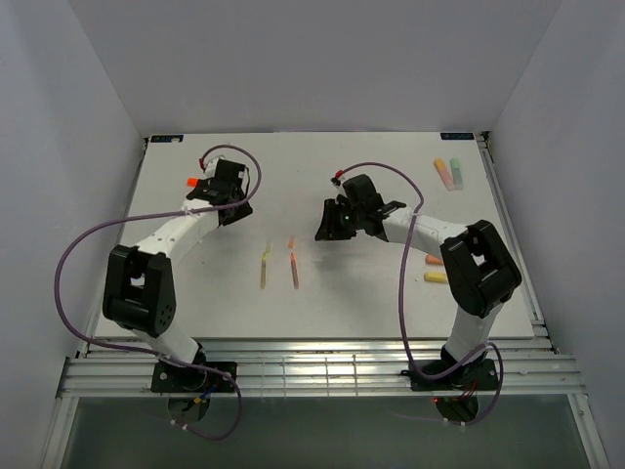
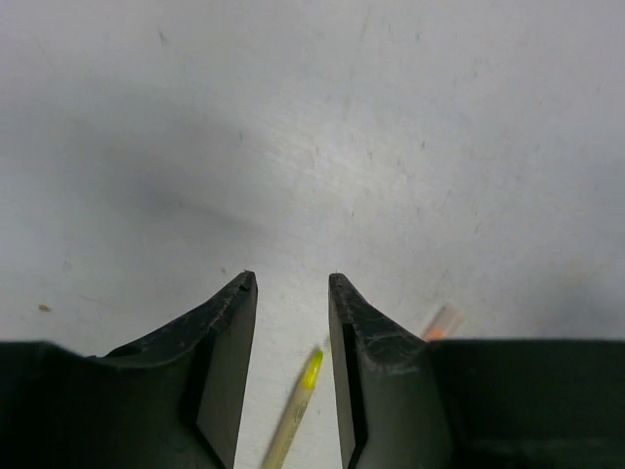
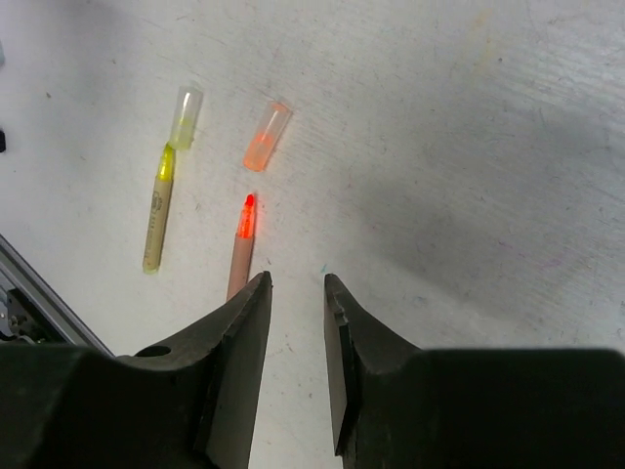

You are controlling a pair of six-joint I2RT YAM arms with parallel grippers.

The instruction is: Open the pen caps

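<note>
Two uncapped highlighters lie mid-table, a yellow pen (image 3: 159, 210) and an orange pen (image 3: 242, 244). The yellow pen cap (image 3: 185, 117) lies just off its pen's tip, and the orange pen cap (image 3: 267, 135) lies a little beyond its own. From above, both pens (image 1: 265, 272) (image 1: 294, 271) sit between the arms. My right gripper (image 3: 297, 278) hovers just right of the orange pen, open and empty. My left gripper (image 2: 290, 283) is open too, with the yellow tip (image 2: 311, 369) on the table below its gap and the orange cap (image 2: 441, 320) to its right.
Capped highlighters, one orange (image 1: 441, 168) and one green (image 1: 455, 174), lie at the back right. Another orange one (image 1: 434, 260) and a yellow one (image 1: 436, 277) lie beside the right arm's elbow. White walls close in the table on three sides.
</note>
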